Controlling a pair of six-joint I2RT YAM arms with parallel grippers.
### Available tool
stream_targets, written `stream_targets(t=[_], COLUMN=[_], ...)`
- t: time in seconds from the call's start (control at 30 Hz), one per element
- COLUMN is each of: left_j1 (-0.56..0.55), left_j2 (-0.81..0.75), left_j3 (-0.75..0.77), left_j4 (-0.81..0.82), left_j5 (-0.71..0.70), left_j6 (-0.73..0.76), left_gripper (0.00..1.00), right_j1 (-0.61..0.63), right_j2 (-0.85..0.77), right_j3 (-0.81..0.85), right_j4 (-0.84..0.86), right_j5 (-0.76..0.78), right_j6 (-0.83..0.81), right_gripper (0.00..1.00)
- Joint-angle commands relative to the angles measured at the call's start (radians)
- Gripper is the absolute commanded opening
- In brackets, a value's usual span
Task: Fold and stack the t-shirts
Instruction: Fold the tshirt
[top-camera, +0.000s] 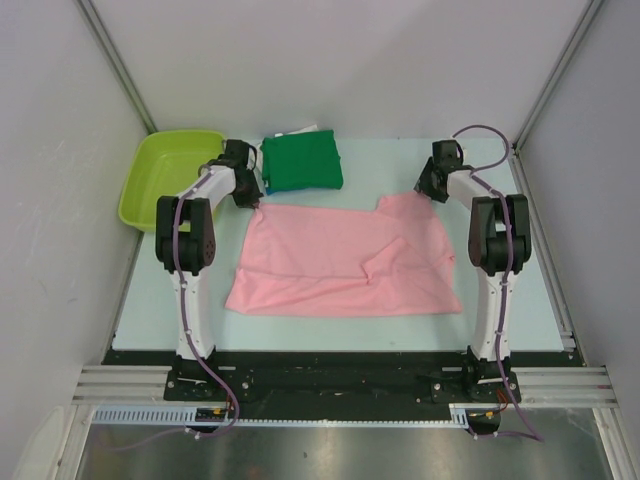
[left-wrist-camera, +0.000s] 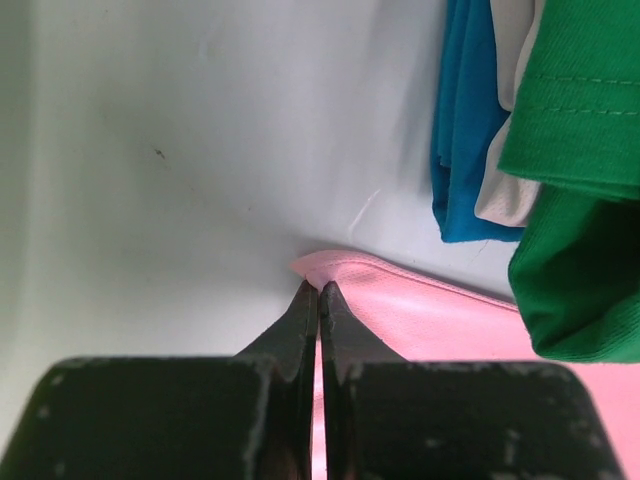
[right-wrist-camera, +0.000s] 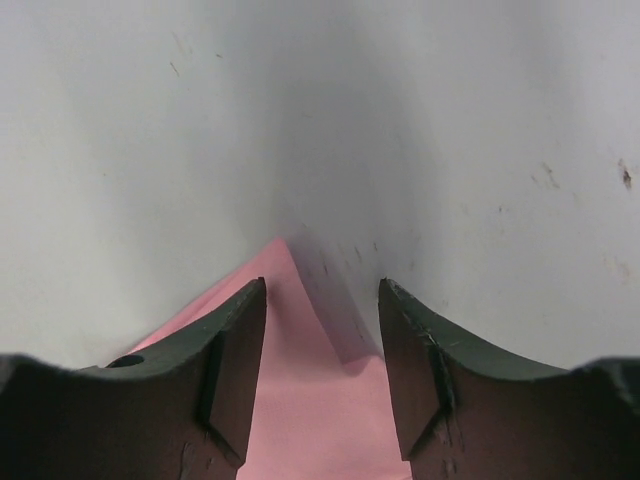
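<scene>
Pinching the far left corner of a soft, short-sleeved light pink t-shirt (top-camera: 340, 260), the left gripper (left-wrist-camera: 319, 287) is clamping its two black fingers tight on the cloth. A sliver of pink is showing between the closed jaws in the left wrist view. The right gripper (right-wrist-camera: 322, 285) is hanging over the opposite far corner with its jaws parted. The pink point is lying between them, not yet caught.

The pink t-shirt is lying partly folded on the pale table (top-camera: 520, 300), running from both grippers back toward the arm bases, with a wrinkled ridge on the right gripper's side. Just beyond the left gripper, toward the right gripper, a dark green folded t-shirt (top-camera: 302, 162) is sitting on top of a blue folded t-shirt (left-wrist-camera: 465, 130) and a white folded t-shirt (left-wrist-camera: 505, 190). On the left gripper's outer side a lime green plastic tub (top-camera: 170, 175) is standing.

The step in hand is probably taking both far corners for the next fold. Doing it well likely means closing the right gripper firmly on its corner before either arm is lifting. Both arms should then be rising level and together, keeping the far edge taut and carrying it toward the bases. The left gripper should be keeping clear of the stacked shirts nearby, so it is not dragging them.
</scene>
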Motion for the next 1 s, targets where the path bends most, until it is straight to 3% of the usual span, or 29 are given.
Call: stream_targets(t=[0.0, 0.27, 0.43, 0.47, 0.97], left_j1=[0.017, 0.019, 0.019, 0.02, 0.025], left_j2=[-0.038, -0.04, -0.053, -0.056, -0.076], left_j3=[-0.015, -0.012, -0.024, -0.024, -0.052], left_j4=[0.006, 0.01, 0.018, 0.02, 0.033], left_j5=[-0.013, -0.015, -0.024, -0.026, -0.021], left_j6=[-0.004, -0.007, -0.013, -0.013, -0.021], left_gripper=[0.0, 0.01, 0.0, 0.0, 0.0], right_j1=[0.001, 0.001, 0.004, 0.006, 0.011], right_j2=[0.062, 0.112, 0.116, 0.116, 0.06], right_j3=[0.058, 0.119, 0.124, 0.124, 0.096], right_j4=[-0.003, -0.018, -0.017, -0.018, -0.008], right_j5=[-0.013, -0.033, -0.048, -0.05, -0.013], right_j6=[0.023, 0.033, 0.044, 0.044, 0.03], right_gripper=[0.5, 0.4, 0.13, 0.01, 0.0])
